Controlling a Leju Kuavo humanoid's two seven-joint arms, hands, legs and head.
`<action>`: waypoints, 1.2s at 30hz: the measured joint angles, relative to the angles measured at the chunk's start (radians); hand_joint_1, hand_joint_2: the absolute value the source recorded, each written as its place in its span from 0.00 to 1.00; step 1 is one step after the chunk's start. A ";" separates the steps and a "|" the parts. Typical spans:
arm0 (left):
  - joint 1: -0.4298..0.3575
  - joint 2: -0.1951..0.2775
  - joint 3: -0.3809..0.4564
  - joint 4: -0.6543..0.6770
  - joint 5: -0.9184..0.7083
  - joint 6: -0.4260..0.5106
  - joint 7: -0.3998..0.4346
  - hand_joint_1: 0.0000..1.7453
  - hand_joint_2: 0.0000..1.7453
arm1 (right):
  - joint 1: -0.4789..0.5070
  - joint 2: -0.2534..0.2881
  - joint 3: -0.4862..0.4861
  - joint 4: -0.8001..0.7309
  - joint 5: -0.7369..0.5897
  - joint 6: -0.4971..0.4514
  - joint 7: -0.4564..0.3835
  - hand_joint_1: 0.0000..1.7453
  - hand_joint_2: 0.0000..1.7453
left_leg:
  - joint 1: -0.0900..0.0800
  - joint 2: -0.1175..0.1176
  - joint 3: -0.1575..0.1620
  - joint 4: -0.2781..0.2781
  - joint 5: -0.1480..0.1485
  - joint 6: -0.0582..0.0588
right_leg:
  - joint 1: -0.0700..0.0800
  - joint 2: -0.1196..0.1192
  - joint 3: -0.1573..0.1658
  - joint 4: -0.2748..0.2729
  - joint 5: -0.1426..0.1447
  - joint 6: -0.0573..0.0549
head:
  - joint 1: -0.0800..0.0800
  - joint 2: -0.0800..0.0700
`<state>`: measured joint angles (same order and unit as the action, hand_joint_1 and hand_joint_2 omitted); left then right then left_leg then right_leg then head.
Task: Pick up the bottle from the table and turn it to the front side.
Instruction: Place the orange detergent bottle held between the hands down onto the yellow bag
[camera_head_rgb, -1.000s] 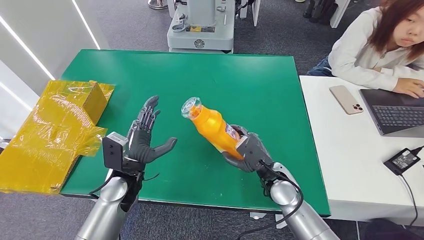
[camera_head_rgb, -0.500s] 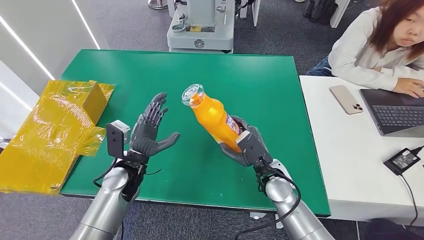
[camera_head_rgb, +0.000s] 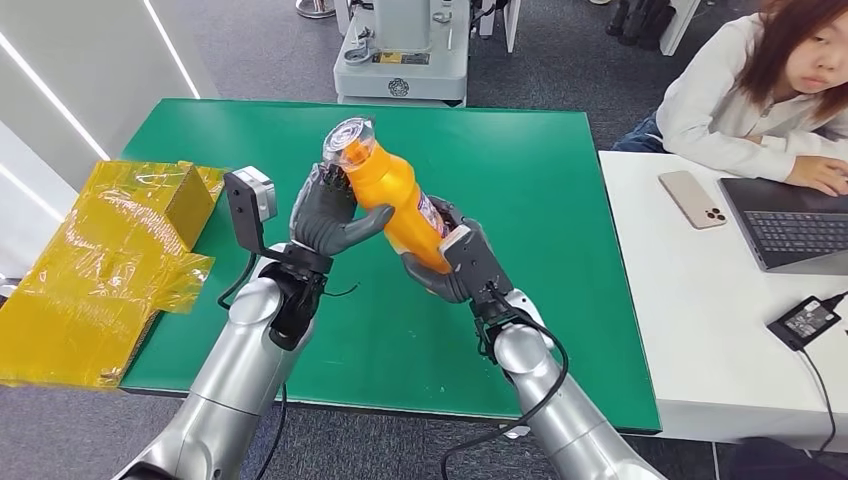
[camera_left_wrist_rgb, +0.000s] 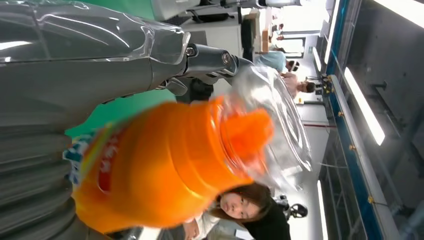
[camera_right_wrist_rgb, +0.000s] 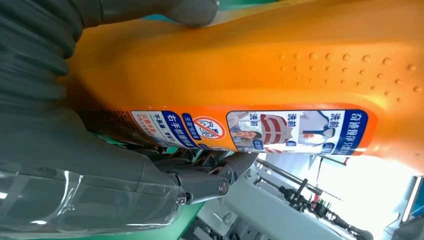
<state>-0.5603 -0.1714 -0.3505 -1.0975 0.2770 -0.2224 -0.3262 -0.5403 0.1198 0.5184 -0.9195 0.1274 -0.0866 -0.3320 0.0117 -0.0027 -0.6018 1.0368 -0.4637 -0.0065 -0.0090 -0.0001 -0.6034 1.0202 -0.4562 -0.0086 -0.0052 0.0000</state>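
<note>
Both hands meet on the orange bottle, lifted above the green table. Right hand grasps its base; left hand cups the neck under the clear cap, fingers probably closing, contact hard to confirm. This two-hand hold likely allows rotating the label forward. Since a second ago the bottle rose and the left hand moved in from apart.

Yellow wrapped package overhanging the green table's left edge; on the adjacent white desk, phone, laptop, charger; person seated.
</note>
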 joint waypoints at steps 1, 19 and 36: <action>-0.004 -0.003 -0.003 0.001 0.001 0.000 0.000 0.00 1.00 | -0.001 0.003 0.000 0.003 0.000 0.000 0.000 1.00 1.00 | 0.000 0.000 0.000 0.000 0.000 0.000 | 0.000 0.000 0.000 0.000 0.000 0.000 | 0.000 0.000; -0.039 -0.058 -0.072 0.105 -0.051 0.052 -0.014 0.00 1.00 | -0.002 0.027 -0.009 0.065 0.028 -0.040 0.000 1.00 1.00 | 0.000 0.000 0.000 0.000 0.000 0.000 | 0.000 0.000 0.000 0.000 0.000 0.000 | 0.000 0.000; -0.035 -0.050 -0.091 0.259 -0.067 0.005 -0.020 0.69 1.00 | -0.001 0.027 -0.058 0.060 0.086 -0.051 0.015 1.00 1.00 | 0.000 0.000 0.000 0.000 0.000 0.000 | 0.000 0.000 0.000 0.000 0.000 0.000 | 0.000 0.000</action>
<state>-0.5955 -0.2217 -0.4417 -0.8388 0.2101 -0.2170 -0.3460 -0.5418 0.1472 0.4604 -0.8595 0.2130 -0.1374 -0.3171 0.0116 -0.0028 -0.6018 1.0368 -0.4637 -0.0065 -0.0091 -0.0002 -0.6035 1.0201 -0.4562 -0.0086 -0.0054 0.0000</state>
